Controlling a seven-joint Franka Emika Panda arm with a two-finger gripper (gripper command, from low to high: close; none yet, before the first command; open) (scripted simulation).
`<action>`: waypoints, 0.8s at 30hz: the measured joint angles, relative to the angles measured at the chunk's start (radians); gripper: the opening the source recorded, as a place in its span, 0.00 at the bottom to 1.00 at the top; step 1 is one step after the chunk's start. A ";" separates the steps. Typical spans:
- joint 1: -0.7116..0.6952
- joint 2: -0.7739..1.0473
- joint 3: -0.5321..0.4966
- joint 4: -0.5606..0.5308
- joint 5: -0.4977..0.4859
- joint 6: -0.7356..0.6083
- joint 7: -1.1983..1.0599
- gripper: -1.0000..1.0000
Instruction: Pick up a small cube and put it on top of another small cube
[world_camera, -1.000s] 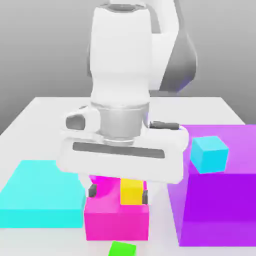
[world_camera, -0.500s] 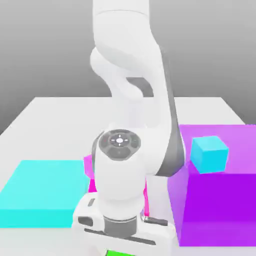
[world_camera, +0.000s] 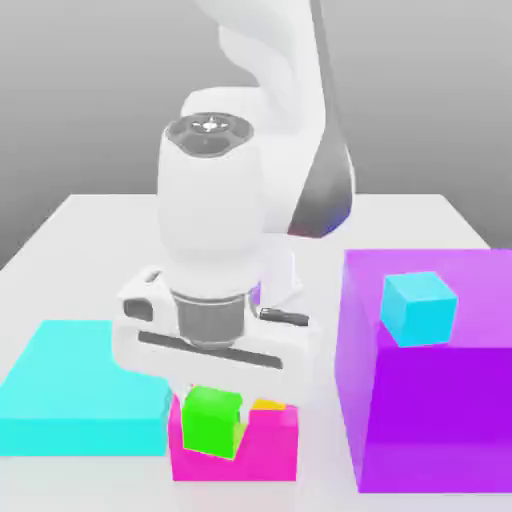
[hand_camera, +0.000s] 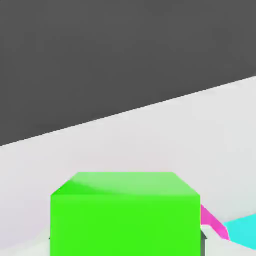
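My gripper (world_camera: 213, 428) is shut on the small bright green cube (world_camera: 211, 417), which hangs just above the front of the large hot-pink block (world_camera: 262, 452). In the hand view the green cube (hand_camera: 125, 215) sits close up between the fingers. A small yellow cube (world_camera: 268, 406) rests on the pink block right beside the green one, on the exterior view's right. The other small cube of the task is hidden.
A tall violet block (world_camera: 440, 400) stands at the exterior view's right with a small cyan cube (world_camera: 418, 308) on top. A low cyan slab (world_camera: 70, 390) lies at the left. The white table (world_camera: 90, 230) stretches behind the arm.
The hand dropped to the green cube at the table's front edge, closed on it, and lifted it. The cube now hangs over the pink block.
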 joint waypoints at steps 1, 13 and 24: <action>-0.007 -0.036 -0.004 -0.021 -0.001 -0.015 -0.001 0.00; -0.062 -0.471 -0.044 -0.279 0.007 -0.191 -0.033 0.00; -0.088 -0.450 -0.057 -0.436 0.016 -0.012 -0.051 1.00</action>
